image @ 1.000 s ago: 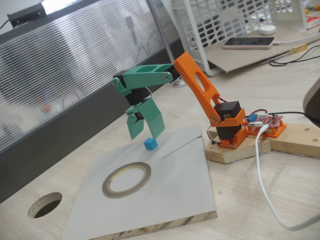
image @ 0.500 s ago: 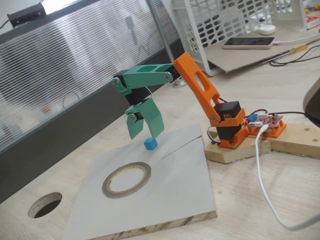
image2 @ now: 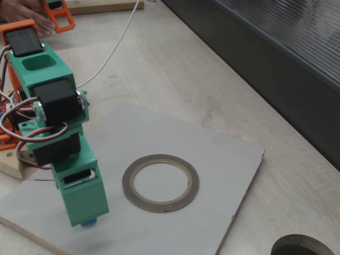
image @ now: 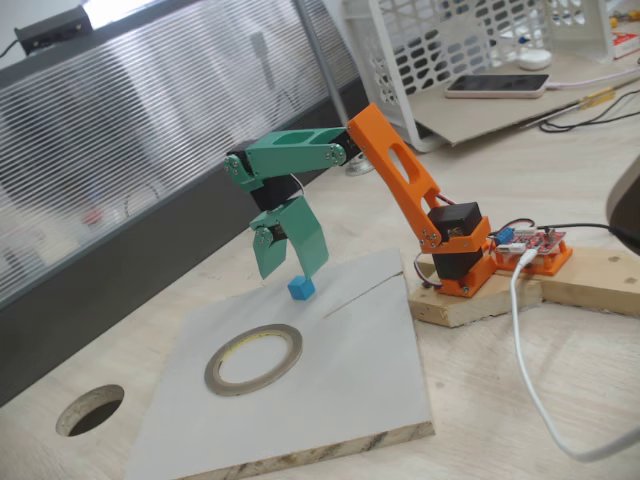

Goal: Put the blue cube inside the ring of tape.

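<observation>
Sitting on the pale grey board [image: 330,390], the tiny bright blue solid cube [image: 300,289] rests just below the tips of the green two-finger gripper [image: 291,270] and a short way from the flat grey-brown ring of tape [image: 254,358], outside its open centre; in the other fixed view only a sliver of the cube [image2: 88,221] peeks out under the gripper [image2: 85,212]. Looks light, rigid, plain-faced, probably a bit slick, so it should pinch fine across two opposite flat faces, low and centred; being much smaller than the green jaws, an off-centre squeeze could let it twist or pop out. Fingers are spread apart, hanging above and around the cube, gripping nothing; cannot tell whether a tip touches it. Ring lies flat on the same board, wide centre with a yellowish inner rim, thin wall, so a low release inside should do and a bump could slide it. Outward: orange arm link [image: 400,175], its base on a wooden block [image: 480,300], white cable [image: 530,370], a dark round hole in the tabletop [image: 90,410], well away from the ring.
</observation>
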